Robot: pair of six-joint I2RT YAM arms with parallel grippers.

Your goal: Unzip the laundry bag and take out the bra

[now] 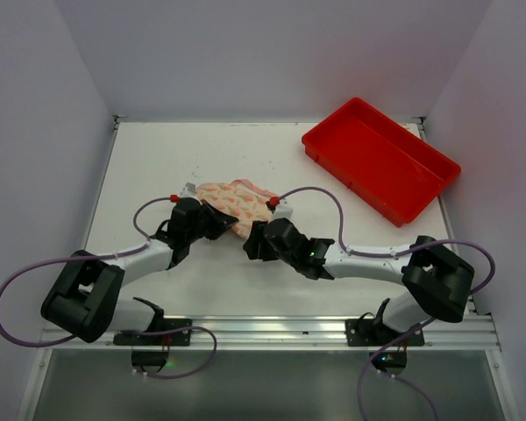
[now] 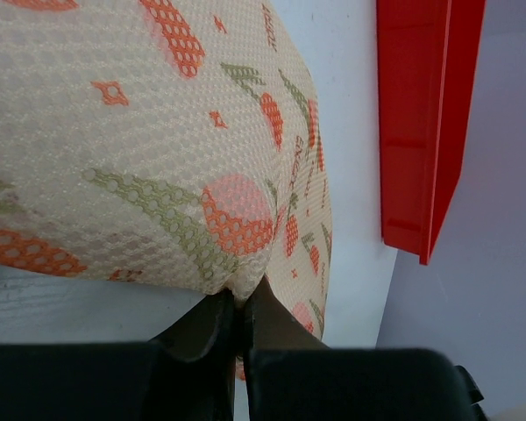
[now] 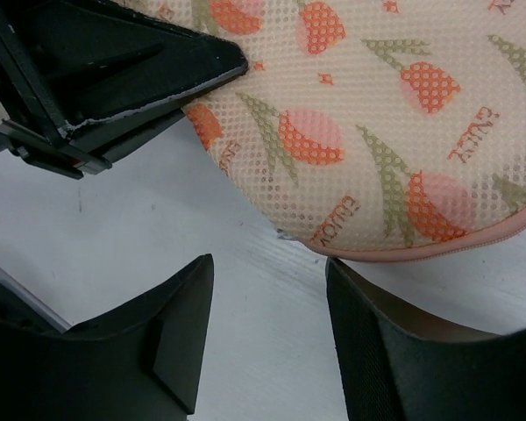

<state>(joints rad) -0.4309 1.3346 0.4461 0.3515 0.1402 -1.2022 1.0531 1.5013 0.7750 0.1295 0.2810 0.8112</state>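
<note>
Left end effector (image 2: 241, 309): closed, pinching the laundry bag (image 2: 140, 149) by its edge at the fingertips. Right end effector (image 3: 268, 265): jaws apart, empty, pink zipper edging (image 3: 438, 252) just ahead. Bag appears zipped shut; bra not visible. Unzipping and removal remain

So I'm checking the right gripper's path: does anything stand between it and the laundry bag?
Nothing visible does. Only bare table lies between the open right gripper and the laundry bag, at its pink edge. The left gripper pinches the bag's fabric further along, clear of that path.
</note>
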